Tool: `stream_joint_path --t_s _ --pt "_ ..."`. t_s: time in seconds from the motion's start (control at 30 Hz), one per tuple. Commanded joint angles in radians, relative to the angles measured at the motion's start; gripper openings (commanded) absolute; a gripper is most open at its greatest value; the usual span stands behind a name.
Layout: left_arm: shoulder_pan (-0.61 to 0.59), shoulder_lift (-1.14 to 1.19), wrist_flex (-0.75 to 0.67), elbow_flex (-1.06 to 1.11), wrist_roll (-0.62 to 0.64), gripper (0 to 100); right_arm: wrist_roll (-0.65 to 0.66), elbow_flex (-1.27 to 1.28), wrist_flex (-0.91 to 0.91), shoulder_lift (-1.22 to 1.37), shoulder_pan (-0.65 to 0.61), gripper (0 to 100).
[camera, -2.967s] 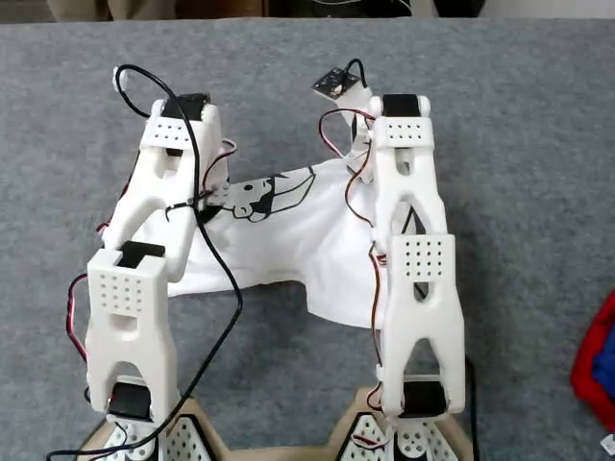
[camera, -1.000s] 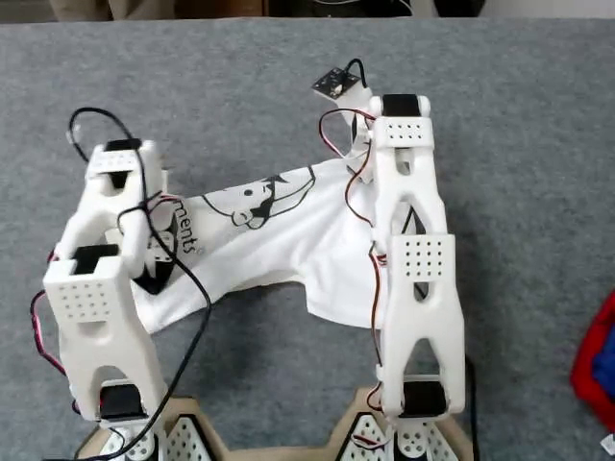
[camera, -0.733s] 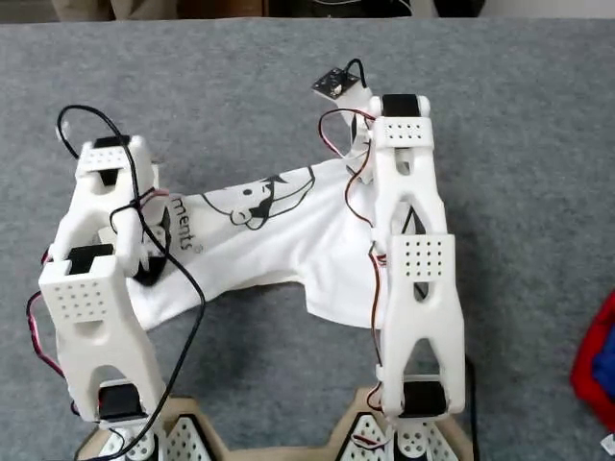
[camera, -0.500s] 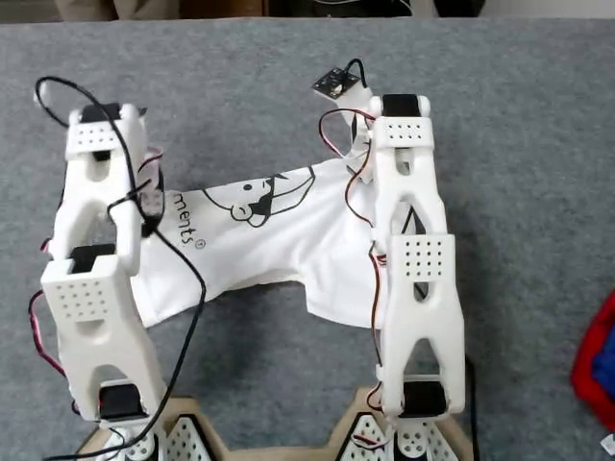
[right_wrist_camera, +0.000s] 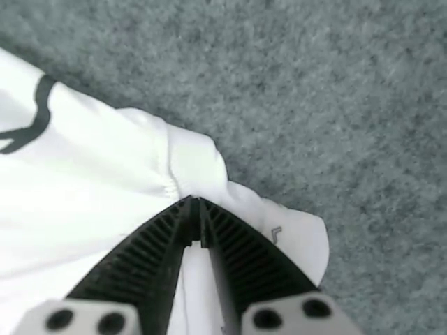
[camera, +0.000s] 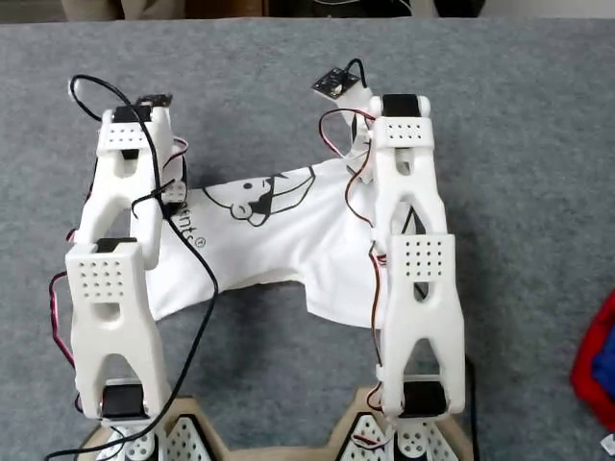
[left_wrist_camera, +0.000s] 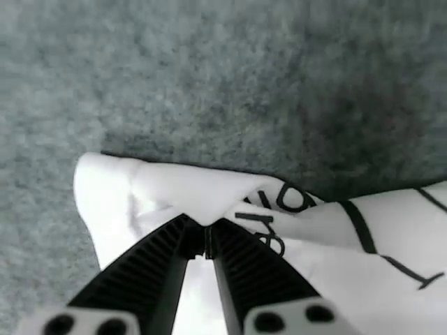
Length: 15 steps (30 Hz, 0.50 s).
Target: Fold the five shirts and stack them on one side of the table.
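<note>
A white shirt (camera: 279,240) lies rumpled on the grey table (camera: 519,144), partly spread out between the two arms, with a black drawing (camera: 259,197) facing up near its far edge. The left gripper (left_wrist_camera: 206,241) sits at the shirt's left edge, its jaws pinched together on a raised fold of the cloth just beside some black lettering (left_wrist_camera: 269,220). The right gripper (right_wrist_camera: 194,222) is at the shirt's far right corner, its jaws likewise closed tight on the fabric next to a seam. The left arm (camera: 120,240) reaches over the shirt's left side, and the right arm (camera: 408,240) stretches across its right side. Well to the right of the shirt, a red and blue bundle (camera: 598,360) lies at the table's edge.
</note>
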Motion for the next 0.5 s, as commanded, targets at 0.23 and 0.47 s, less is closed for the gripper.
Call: stream_joint_path --t_s 0.23,0.47 --pt "-0.081 0.113 -0.071 -0.367 -0.002 2 0.000 -0.045 -0.005 -0.002 0.022 0.5" --pt "-0.084 0.166 -0.043 -0.489 -0.002 2 0.000 -0.045 -0.005 -0.002 0.021 0.5"
